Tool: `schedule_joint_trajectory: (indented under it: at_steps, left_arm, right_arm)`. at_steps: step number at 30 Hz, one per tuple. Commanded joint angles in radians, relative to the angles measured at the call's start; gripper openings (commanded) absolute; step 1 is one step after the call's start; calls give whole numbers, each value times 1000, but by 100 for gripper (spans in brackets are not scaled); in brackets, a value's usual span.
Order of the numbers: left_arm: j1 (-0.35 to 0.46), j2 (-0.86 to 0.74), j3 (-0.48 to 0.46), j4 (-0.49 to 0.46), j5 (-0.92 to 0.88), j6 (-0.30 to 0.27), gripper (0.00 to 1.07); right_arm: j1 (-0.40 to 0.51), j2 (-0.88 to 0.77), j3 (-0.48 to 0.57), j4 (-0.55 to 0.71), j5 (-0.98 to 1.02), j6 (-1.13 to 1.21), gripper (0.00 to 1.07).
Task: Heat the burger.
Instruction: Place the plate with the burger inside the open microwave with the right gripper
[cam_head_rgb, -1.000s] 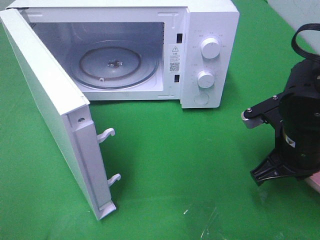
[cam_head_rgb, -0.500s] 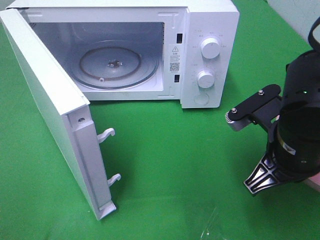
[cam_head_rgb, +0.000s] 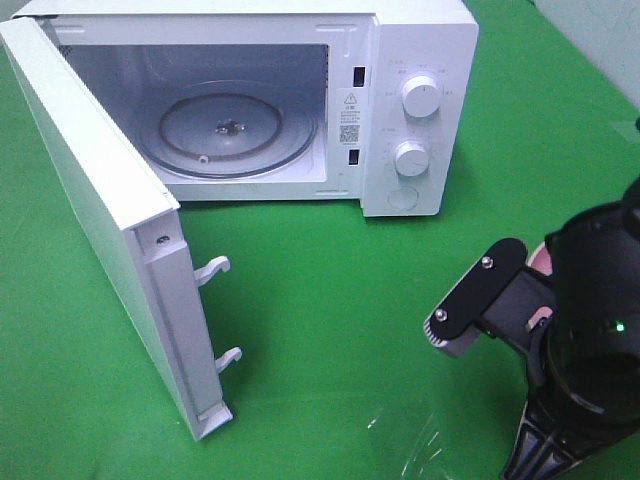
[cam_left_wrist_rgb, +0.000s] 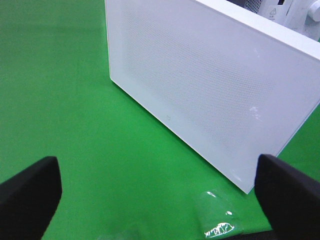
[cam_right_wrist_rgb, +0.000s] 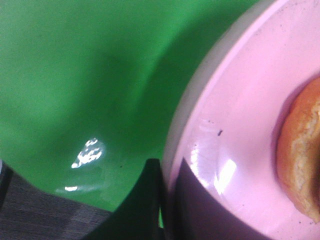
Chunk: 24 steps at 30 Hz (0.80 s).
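- Pinching the rim of the pink plate (cam_right_wrist_rgb: 240, 100) between fingers pressed together, the right gripper (cam_right_wrist_rgb: 167, 197) fills the near edge of the right wrist view. The burger (cam_right_wrist_rgb: 300, 160) sits on that plate, beyond the pinched rim and off to one side of the gripper. The fingers do not touch it, and only the bun's edge shows. Green table (cam_right_wrist_rgb: 75, 75) lies on the gripper's other side.
- Seen from the exterior high camera, the right arm (cam_head_rgb: 590, 340) crouches low over the table with its wrist tipped down. It hides the burger and nearly all of the plate.
- The microwave (cam_head_rgb: 420, 40) has its door (cam_head_rgb: 90, 190) swung wide and its turntable (cam_head_rgb: 230, 130) bare. The cavity lies ahead and to the left of the right gripper, well apart from it, with open table between.
- The burger is round, so no long axis matters. The coming move likely turns on keeping the plate level across that gap.
- From the left wrist view, the left gripper (cam_left_wrist_rgb: 157, 200) is spread wide and holds nothing. It faces the door's outer side, which stands between it and the cavity, so the right arm looks better placed.
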Motion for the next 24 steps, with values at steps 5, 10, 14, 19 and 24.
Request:
schedule_joint_trajectory:
  at_steps: [5, 10, 14, 19, 24]
  left_arm:
    - [-2, -4, 3, 1, -18, -3, 96]
    - [-2, -4, 3, 1, -18, -3, 96]
    - [-2, -4, 3, 1, -18, -3, 96]
    - [-2, -4, 3, 1, -18, -3, 96]
    - [-2, -4, 3, 1, -18, -3, 96]
  right_arm:
    - [132, -72, 60, -48, 46, 10, 0]
    - [219, -111, 101, -48, 48, 8, 0]
    - [292, -131, 99, -52, 59, 4, 0]
    - [293, -131, 99, -54, 61, -11, 0]
    - [293, -131, 99, -105, 49, -75, 0]
